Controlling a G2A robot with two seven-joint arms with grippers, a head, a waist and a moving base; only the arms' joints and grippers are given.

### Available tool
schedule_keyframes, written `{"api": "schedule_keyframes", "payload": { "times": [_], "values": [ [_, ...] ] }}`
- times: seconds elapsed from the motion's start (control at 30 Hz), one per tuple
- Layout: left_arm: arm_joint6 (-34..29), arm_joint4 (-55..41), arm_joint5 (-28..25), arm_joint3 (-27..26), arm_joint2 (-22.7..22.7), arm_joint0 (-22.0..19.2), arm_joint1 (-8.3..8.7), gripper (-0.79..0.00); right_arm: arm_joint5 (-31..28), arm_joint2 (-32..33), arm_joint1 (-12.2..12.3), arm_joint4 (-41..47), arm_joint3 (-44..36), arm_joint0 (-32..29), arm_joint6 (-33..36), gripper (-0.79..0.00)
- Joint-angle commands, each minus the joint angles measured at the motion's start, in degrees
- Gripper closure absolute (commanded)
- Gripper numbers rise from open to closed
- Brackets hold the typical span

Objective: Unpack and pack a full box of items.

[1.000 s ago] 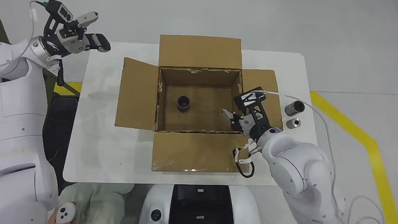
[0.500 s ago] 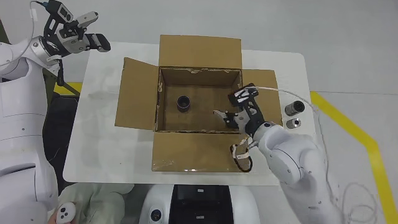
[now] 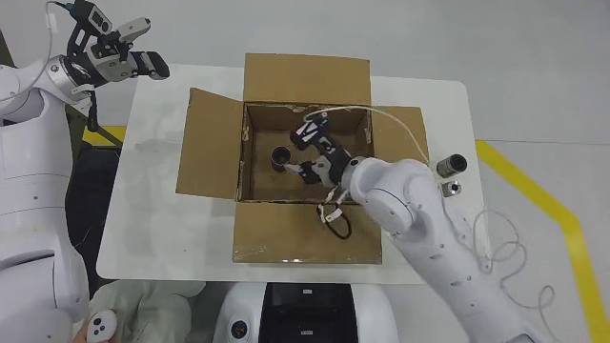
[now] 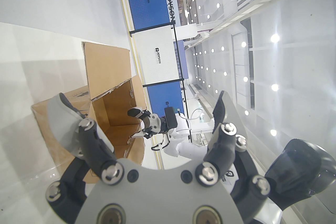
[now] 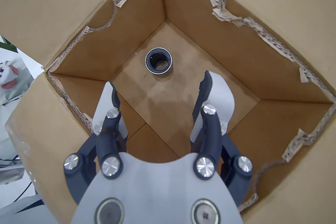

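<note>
The cardboard box [image 3: 212, 157] sits in the middle of the white table [image 3: 143, 219] with all four flaps folded out. Down on its floor, nearer the left wall, a dark cylinder [image 3: 282, 159] stands on end, its open mouth ringed in metal. The right gripper [image 5: 159, 84] hangs over the box's opening, above the floor and close to that cylinder. Its fingers are spread apart with nothing between them, and they do not touch it. Outside the box, past its right flap, a larger metal cylinder [image 3: 452, 165] and a smaller metal cylinder [image 3: 447, 188] rest on the table, just beside each other. The left gripper [image 3: 152, 65] is held well apart from the box, off its far left corner, with its fingers wide apart and empty.
</note>
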Motion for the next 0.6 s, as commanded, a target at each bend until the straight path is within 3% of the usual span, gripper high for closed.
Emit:
{"api": "schedule_keyframes", "payload": {
  "times": [0.0, 0.57],
  "values": [
    [0.0, 0.0, 0.0, 0.0, 0.0, 0.0, 0.00, -0.785, -0.4, -1.4, -0.4, 1.0, 2.6, 1.8, 0.0, -0.613],
    [0.0, 0.0, 0.0, 0.0, 0.0, 0.0, 0.00, -0.785, -3.3, -9.6, -3.7, 4.3, 18.9, 11.8, -2.4, -0.653]
  ]
}}
